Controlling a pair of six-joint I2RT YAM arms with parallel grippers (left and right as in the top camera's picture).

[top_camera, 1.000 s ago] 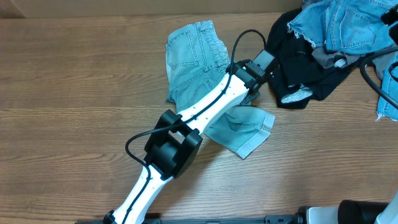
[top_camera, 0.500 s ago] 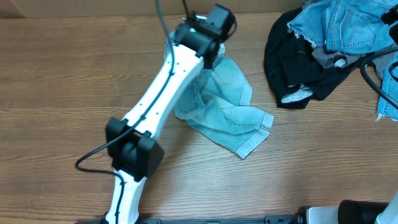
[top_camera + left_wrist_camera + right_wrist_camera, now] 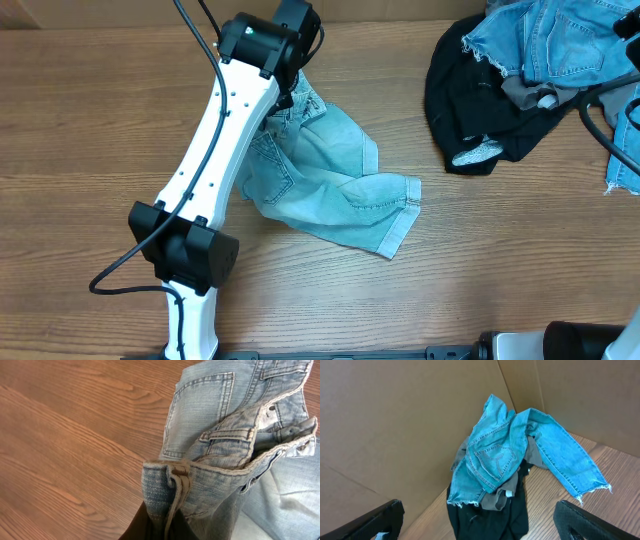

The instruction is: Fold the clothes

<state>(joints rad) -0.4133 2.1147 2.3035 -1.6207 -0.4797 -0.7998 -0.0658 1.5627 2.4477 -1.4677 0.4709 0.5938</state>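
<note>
1. A second ago the left gripper (image 3: 287, 92) was beside the black garment (image 3: 470, 100). It now sits near the table's far edge, and it has pulled the waistband (image 3: 235, 462) along with it.
2. Its fingers (image 3: 145, 527) are pressed together, pinching the waistband next to a belt loop (image 3: 176, 471).
3. The pale-blue denim trousers (image 3: 330, 175) trail from that pinch. They lie crumpled and twisted across the middle of the wooden table (image 3: 100, 130). One stitched hem (image 3: 405, 205) rests flat at the near right, and a back pocket (image 3: 200, 410) faces up.
4. The right gripper (image 3: 480, 525) has its fingers spread wide and holds nothing. It looks onto a heap in the far right corner, well apart from the trousers. There, frayed mid-blue denim (image 3: 495, 455) lies over a grey garment (image 3: 495, 500) and the black one.
5. The task appears to be at an early stage. No garment is folded yet. The trousers probably still need spreading flat before any fold, and the heap is still unsorted.
</note>
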